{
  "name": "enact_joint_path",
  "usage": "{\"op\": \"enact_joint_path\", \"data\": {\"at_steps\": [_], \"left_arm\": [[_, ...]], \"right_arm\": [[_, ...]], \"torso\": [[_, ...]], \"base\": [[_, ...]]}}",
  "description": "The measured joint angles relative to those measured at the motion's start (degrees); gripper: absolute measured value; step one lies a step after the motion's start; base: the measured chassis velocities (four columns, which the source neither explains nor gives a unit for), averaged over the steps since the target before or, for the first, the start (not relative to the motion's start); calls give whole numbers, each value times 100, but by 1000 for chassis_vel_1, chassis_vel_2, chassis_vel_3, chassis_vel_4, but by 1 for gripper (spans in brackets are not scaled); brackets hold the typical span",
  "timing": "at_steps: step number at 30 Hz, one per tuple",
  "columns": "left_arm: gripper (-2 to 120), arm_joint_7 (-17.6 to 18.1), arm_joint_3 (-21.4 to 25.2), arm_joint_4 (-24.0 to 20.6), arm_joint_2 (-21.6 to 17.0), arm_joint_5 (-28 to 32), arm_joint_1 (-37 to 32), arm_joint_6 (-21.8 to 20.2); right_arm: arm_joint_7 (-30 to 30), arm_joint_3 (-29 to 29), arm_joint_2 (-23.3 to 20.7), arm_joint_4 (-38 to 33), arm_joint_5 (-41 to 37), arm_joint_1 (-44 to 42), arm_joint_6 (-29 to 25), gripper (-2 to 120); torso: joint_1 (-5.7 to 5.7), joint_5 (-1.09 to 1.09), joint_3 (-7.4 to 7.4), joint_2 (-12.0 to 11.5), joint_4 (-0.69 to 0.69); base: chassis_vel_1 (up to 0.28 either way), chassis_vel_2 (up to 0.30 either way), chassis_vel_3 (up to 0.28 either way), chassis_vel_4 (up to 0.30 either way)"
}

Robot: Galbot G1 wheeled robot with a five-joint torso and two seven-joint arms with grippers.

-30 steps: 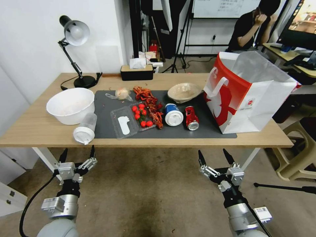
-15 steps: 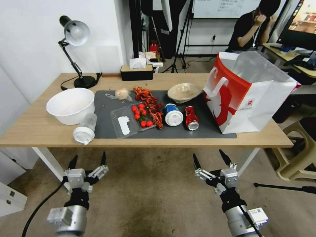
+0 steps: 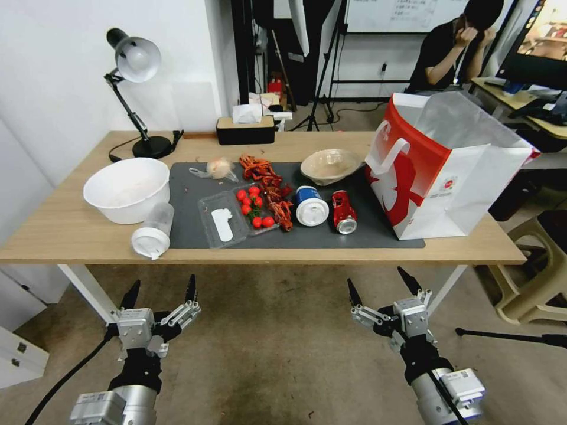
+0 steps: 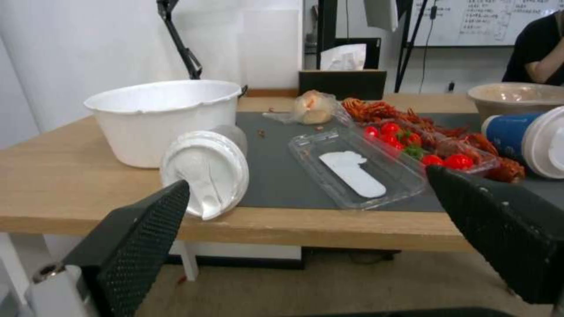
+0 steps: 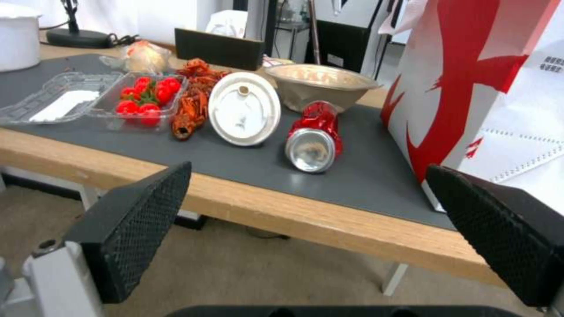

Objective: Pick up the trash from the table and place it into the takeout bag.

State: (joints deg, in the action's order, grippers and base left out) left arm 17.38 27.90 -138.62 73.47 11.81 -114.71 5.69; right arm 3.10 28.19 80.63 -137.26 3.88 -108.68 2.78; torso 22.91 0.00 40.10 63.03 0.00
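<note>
Both arms have risen and moved back from the table (image 3: 71, 233), but the left gripper (image 3: 159, 290) and right gripper (image 3: 381, 284), fingers spread wide and holding nothing, should rise further first, and the right should reach the red drink can (image 3: 343, 211) lying beside the takeout bag (image 3: 472, 189).

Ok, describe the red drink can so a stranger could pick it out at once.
Start at the big red-and-white takeout bag standing at the right end of the table. On the dark grey mat just left of it, the red drink can lies on its side, silvery end toward the near edge. Its neighbour, the blue-and-white cup, is fatter with a white lid; the can is slim, shiny red and dented.
</note>
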Motion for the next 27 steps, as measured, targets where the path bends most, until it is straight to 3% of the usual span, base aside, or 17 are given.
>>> {"op": "enact_joint_path", "data": {"at_steps": [18,24,27], "left_arm": [[100,37,127,178,-50,172,278,-19],[100,62,225,253,-297,460,527,-239],[100,91,285,246,-326,500,563,-289]], "right_arm": [[-47,71,-431,78,-582,414,162,100],[-326,93,-1351,319,-1817,1616,949,100],[-523,-12,-1589,447,-2221,2028,1209,100]], "torso": [[0,-1,1,0,0],[2,2,2,-2,1],[2,0,2,-2,0]], "base": [[0,0,0,0],[0,0,0,0],[0,0,0,0]]}}
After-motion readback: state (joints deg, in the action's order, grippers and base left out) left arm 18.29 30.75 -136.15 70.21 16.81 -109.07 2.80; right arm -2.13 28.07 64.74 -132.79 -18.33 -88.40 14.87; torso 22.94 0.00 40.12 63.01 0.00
